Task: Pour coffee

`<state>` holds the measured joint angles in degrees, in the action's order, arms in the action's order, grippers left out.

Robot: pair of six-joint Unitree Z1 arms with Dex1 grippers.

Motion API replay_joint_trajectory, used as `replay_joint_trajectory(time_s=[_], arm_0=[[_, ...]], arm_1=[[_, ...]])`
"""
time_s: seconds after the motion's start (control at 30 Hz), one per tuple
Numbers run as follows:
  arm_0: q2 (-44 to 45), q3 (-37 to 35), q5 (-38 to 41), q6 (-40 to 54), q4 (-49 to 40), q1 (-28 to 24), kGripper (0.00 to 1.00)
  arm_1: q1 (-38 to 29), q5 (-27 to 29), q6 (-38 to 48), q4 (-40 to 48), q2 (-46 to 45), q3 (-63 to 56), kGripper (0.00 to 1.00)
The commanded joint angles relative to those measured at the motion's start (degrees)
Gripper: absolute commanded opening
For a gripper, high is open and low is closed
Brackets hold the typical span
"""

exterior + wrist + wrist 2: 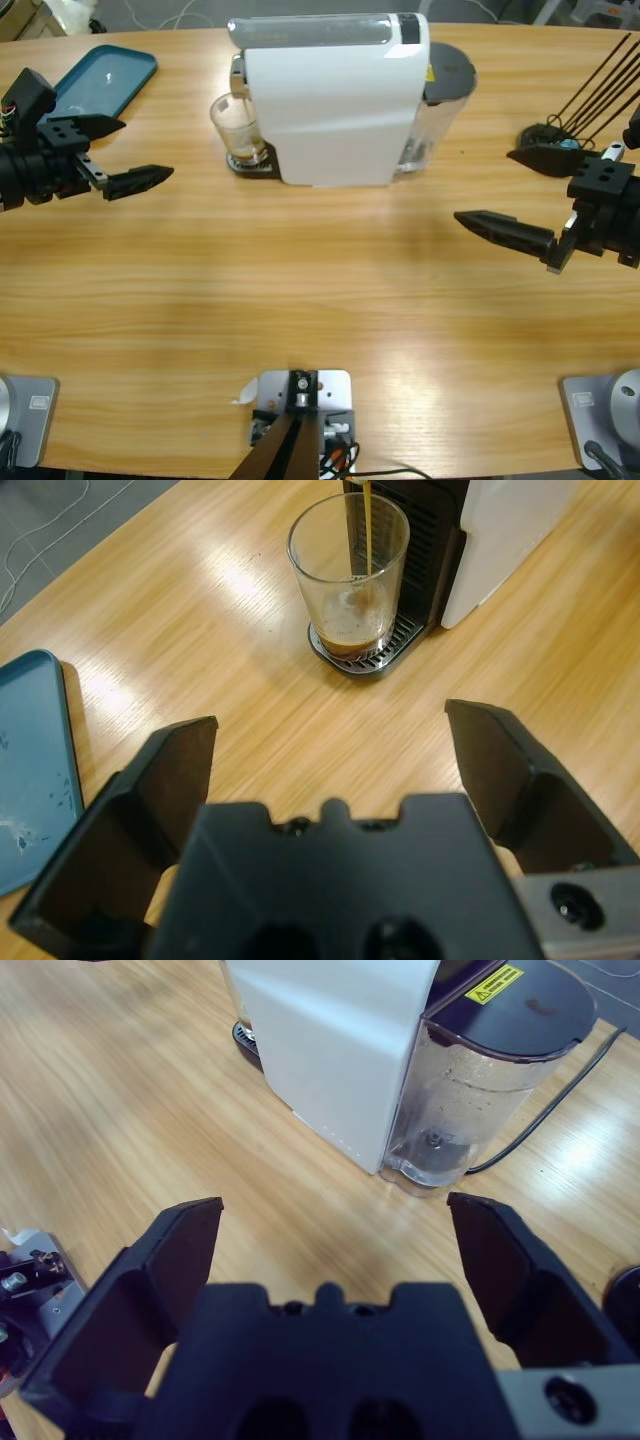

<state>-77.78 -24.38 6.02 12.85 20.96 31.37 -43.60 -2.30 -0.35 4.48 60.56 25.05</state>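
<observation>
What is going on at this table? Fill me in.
Nothing is being handled right now. The white coffee machine is running a thin stream of coffee into a clear glass on its drip tray; only a shallow brown layer has collected. The left gripper and the right gripper both sit open and empty, back from the machine on either side. A blue tray lies near the left gripper.

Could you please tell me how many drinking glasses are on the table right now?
1. The glass stands on the drip grille under the spout of the white coffee machine, with coffee running into it. Others could be hidden behind the machine.
</observation>
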Motion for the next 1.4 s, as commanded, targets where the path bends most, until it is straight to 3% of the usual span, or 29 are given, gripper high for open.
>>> replay_joint_trajectory(time_s=[0.03, 1.4], arm_0=[[-2.41, 1.97, 0.31, 0.68, 1.19, 0.62, 0.982], [-3.78, 1.97, 0.39, 0.68, 3.1, 0.71, 0.977]], arm_1=[[-0.79, 0.8, 0.24, 0.35, 1.23, -2.05, 1.0], [-0.77, 0.96, 0.1, 0.97, 3.28, -1.84, 1.0]])
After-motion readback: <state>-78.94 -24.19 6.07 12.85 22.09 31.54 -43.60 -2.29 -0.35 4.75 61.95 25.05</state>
